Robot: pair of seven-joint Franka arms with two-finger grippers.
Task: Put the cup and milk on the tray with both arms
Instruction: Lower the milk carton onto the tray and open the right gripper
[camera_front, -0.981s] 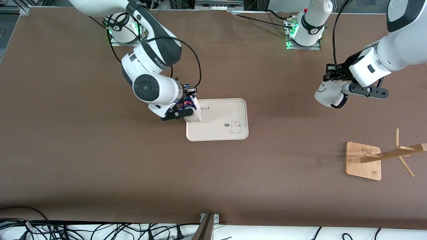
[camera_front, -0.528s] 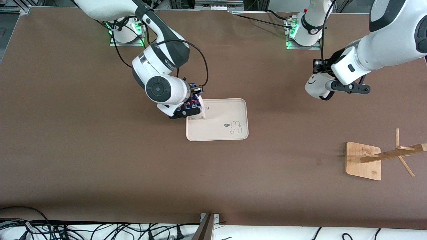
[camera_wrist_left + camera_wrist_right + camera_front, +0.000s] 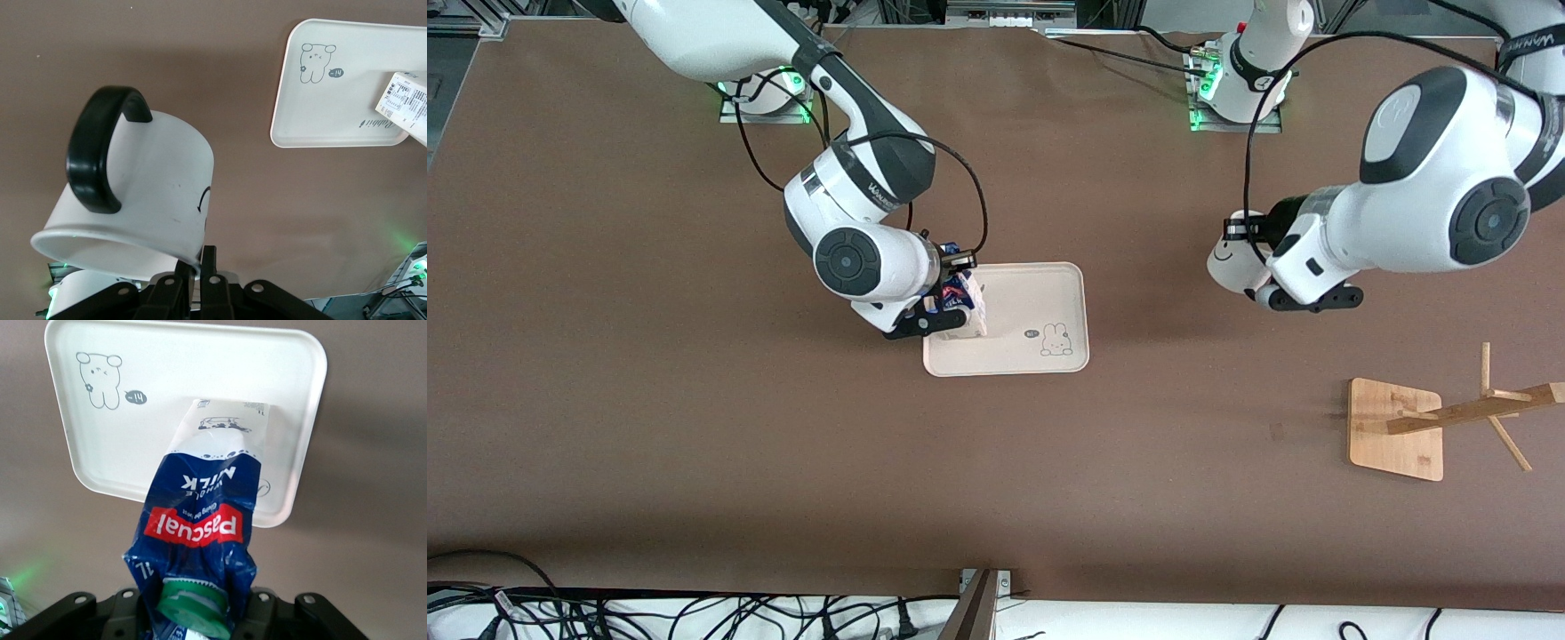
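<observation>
Wooden stand sits near the front edge at the left arm's end of the desk, not involved. Tray lies mid-desk. Right claw is clamped on the milk over the tray's end toward the right arm; looks like the lowering step: next, set it flat and release. Left claw is clamped on the cup rim, over bare desk well apart from the tray; needs carrying over the free rabbit end.
</observation>
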